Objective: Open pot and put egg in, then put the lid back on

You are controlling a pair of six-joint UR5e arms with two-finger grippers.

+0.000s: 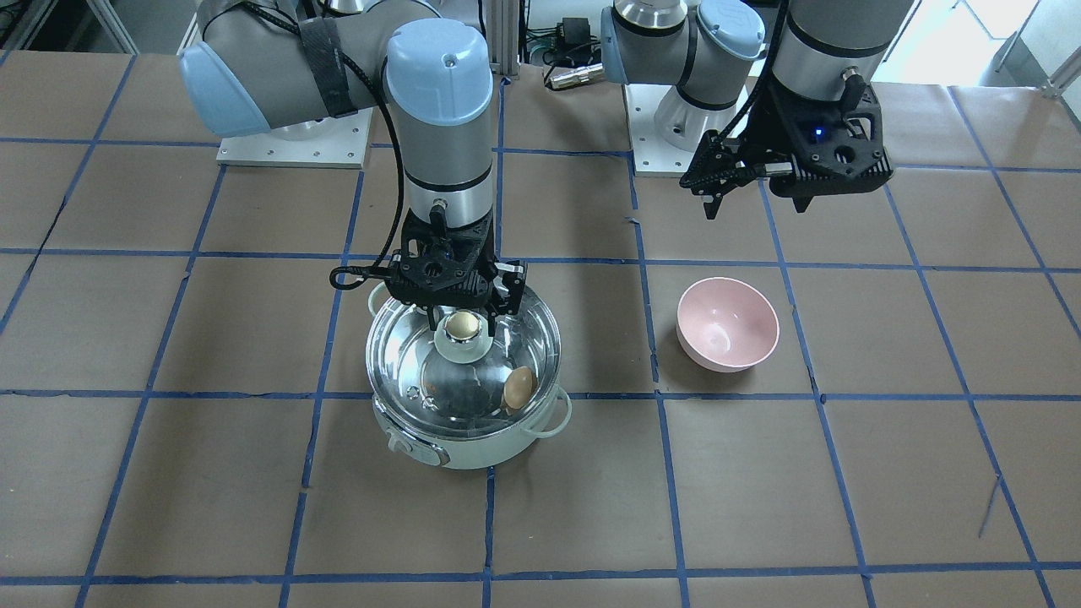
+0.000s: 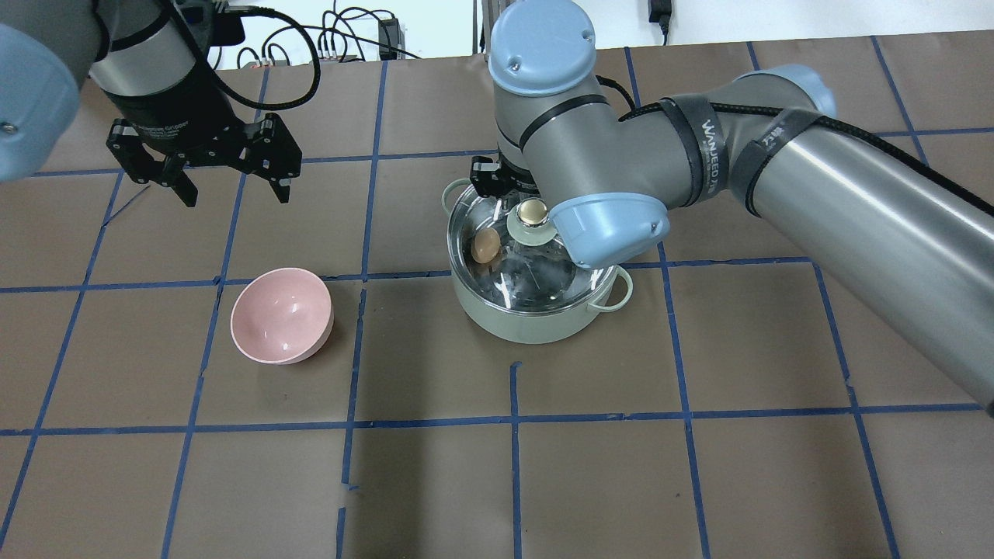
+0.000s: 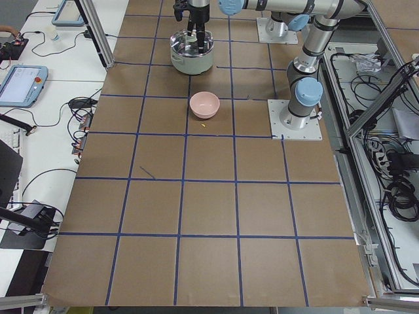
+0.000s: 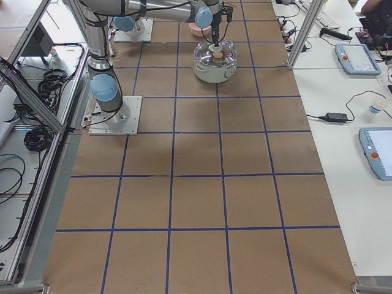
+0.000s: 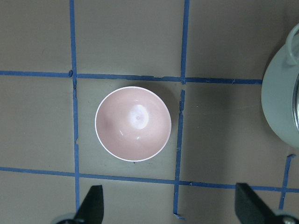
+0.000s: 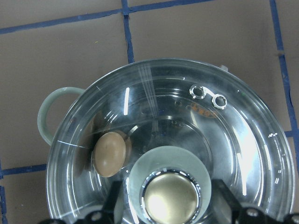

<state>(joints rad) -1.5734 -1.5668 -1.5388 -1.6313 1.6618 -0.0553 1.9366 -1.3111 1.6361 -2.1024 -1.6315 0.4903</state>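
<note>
The mint-green pot (image 1: 456,452) stands near the table's middle with the glass lid (image 1: 473,380) seated on it. The tan egg (image 1: 518,387) lies inside under the glass and also shows in the right wrist view (image 6: 110,154). My right gripper (image 1: 463,314) hangs straight over the lid. Its fingers (image 6: 117,198) flank the cream-gold knob (image 6: 170,200) with gaps on both sides, so it is open. My left gripper (image 2: 233,194) is open and empty, raised above the table behind the pink bowl (image 2: 281,314).
The pink bowl (image 1: 728,325) sits empty about one grid square from the pot on my left side. In the left wrist view it lies below the camera (image 5: 133,123), with the pot's edge (image 5: 280,107) at the right. Brown table with blue tape lines all around.
</note>
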